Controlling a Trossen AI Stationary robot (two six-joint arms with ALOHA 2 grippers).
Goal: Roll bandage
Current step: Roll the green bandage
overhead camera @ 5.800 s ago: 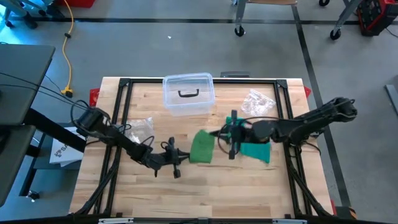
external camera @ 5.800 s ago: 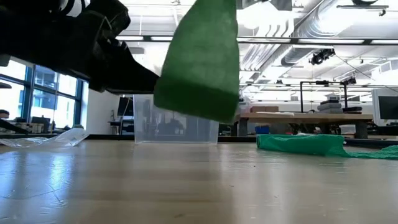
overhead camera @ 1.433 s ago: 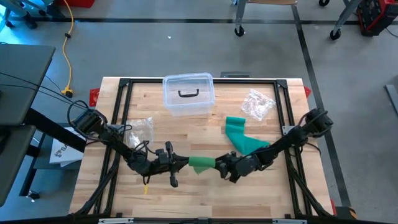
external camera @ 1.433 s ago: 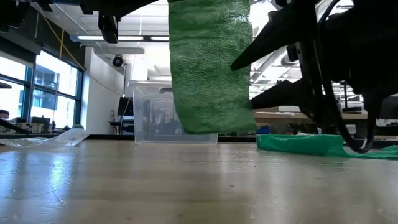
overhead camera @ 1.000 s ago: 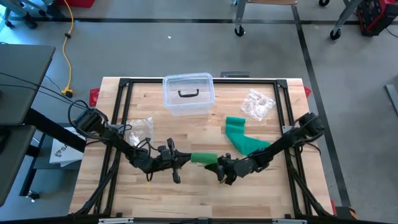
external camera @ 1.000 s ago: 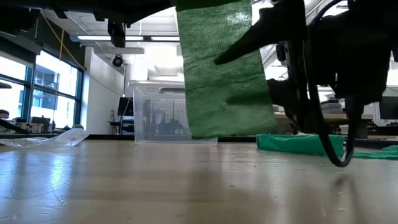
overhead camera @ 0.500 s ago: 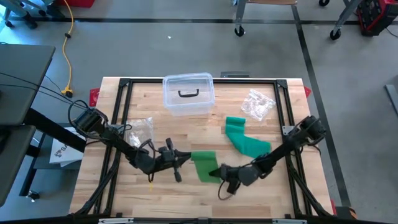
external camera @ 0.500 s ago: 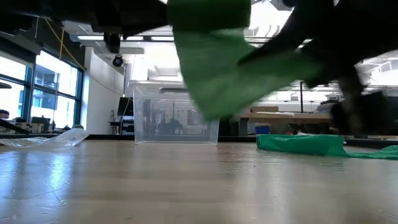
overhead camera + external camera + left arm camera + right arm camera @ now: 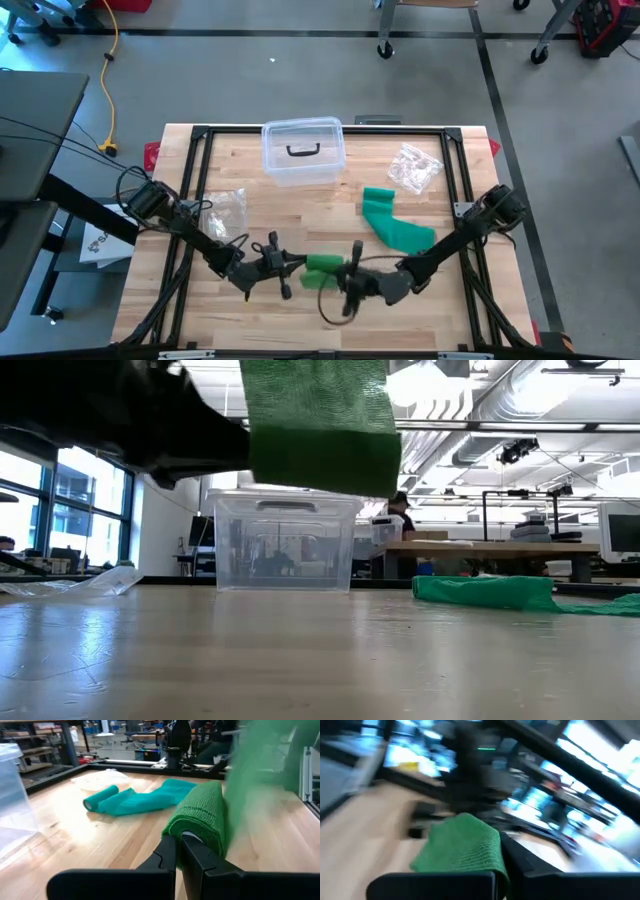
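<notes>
High view: left end effector (image 9: 287, 264) and right end effector (image 9: 345, 277), both clamped on the green bandage (image 9: 322, 269) between them, with a thick roll already wound above the table (image 9: 300, 215).

— How are the two arms built?

— Slim black segments joined by rounded joints are seen on the left arm (image 9: 185, 228) and the right arm (image 9: 460, 235), with thin black cables looped alongside.

— And the ends?

— Two flat, dark, matte fingers (image 9: 165, 857) are carried by each, smooth-edged; on the right arm, the fingers (image 9: 515, 857) are blurred.
</notes>
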